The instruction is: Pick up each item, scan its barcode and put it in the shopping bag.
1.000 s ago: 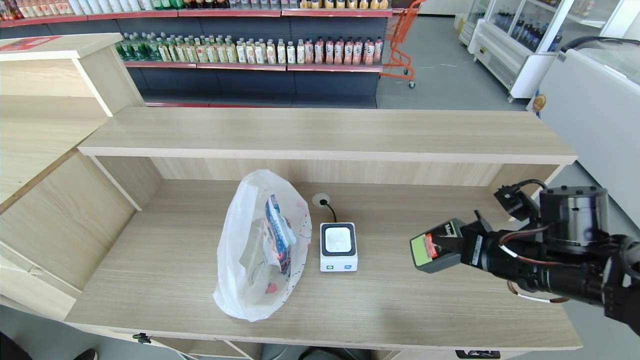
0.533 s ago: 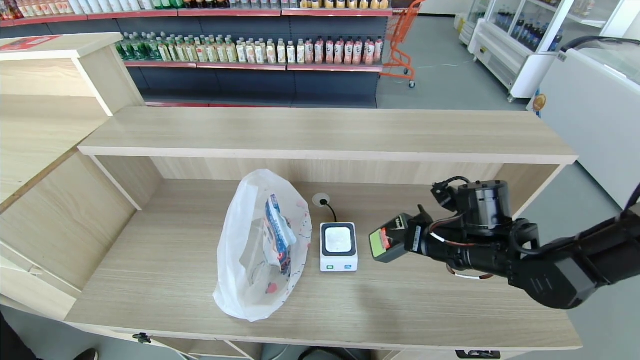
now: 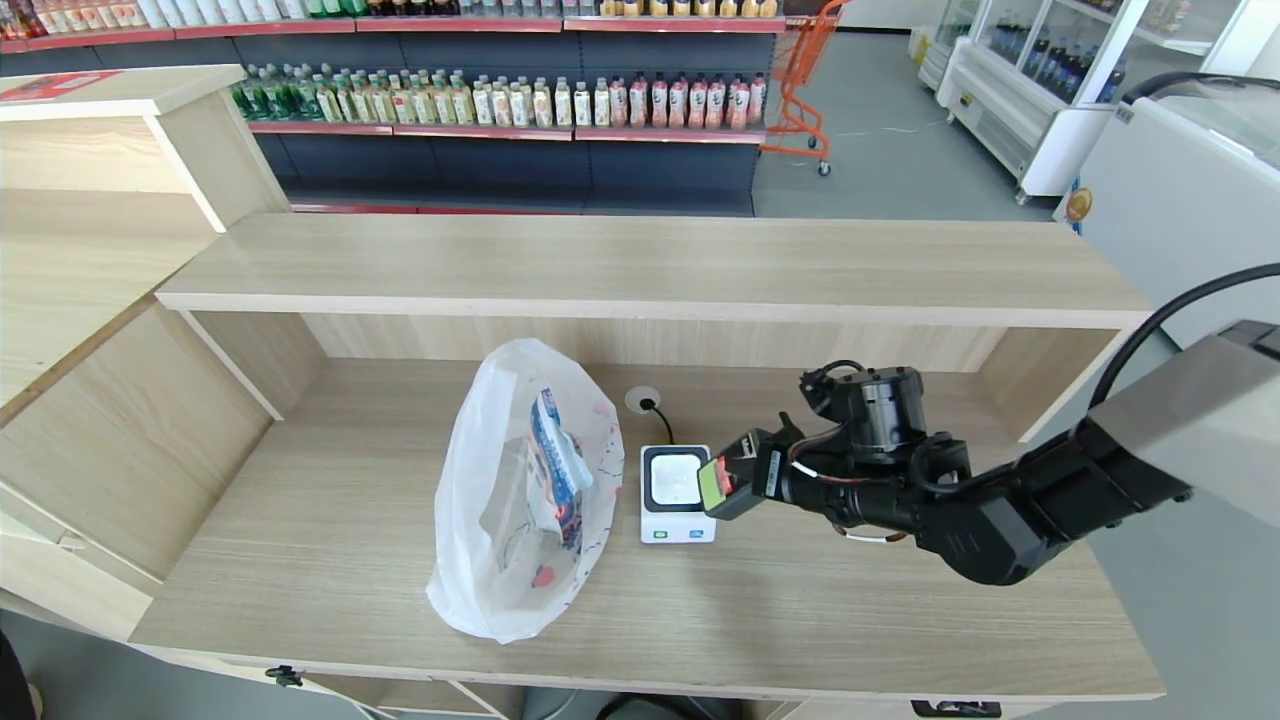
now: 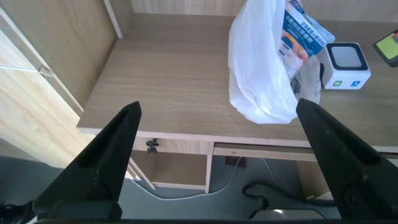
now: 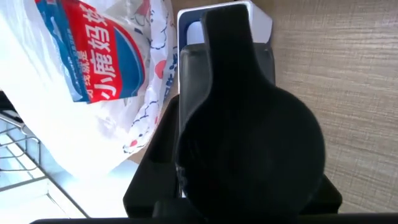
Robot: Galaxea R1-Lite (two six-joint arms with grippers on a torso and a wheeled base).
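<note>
Store shelves packed with drink bottles [image 3: 500, 100] are seen way in the back, and a light wood checkout counter [image 3: 330, 520] is laid out up front.

So, the right pincer [image 3: 748, 478] is clamped on a small dark box [image 3: 716, 487] with a green and red end face, and the box is held up off the counter. The white scanner [image 3: 677, 495] is found right at the pincer's tip, just beside the box's front end and a bit lower. Whether the two are touching can't be told.

Past the scanner, on the far side from that pincer, the white shopping bag [image 3: 520, 500] is slumped on the counter, and a blue and white snack packet [image 3: 556, 462] is seen inside it. In the right wrist view, a corner of the scanner [image 5: 258, 18] and the bag [image 5: 93, 137] with the packet [image 5: 99, 56] are caught just beyond the pincer's dark bulk.

The left pincer [image 4: 217, 109] is held wide apart with nothing between its fingers, off the counter's near edge. The bag [image 4: 261, 68] is what's closest ahead of it, though well apart. The scanner [image 4: 346, 62] is set beyond that, and the box [image 4: 387, 48] farther out again.
</note>
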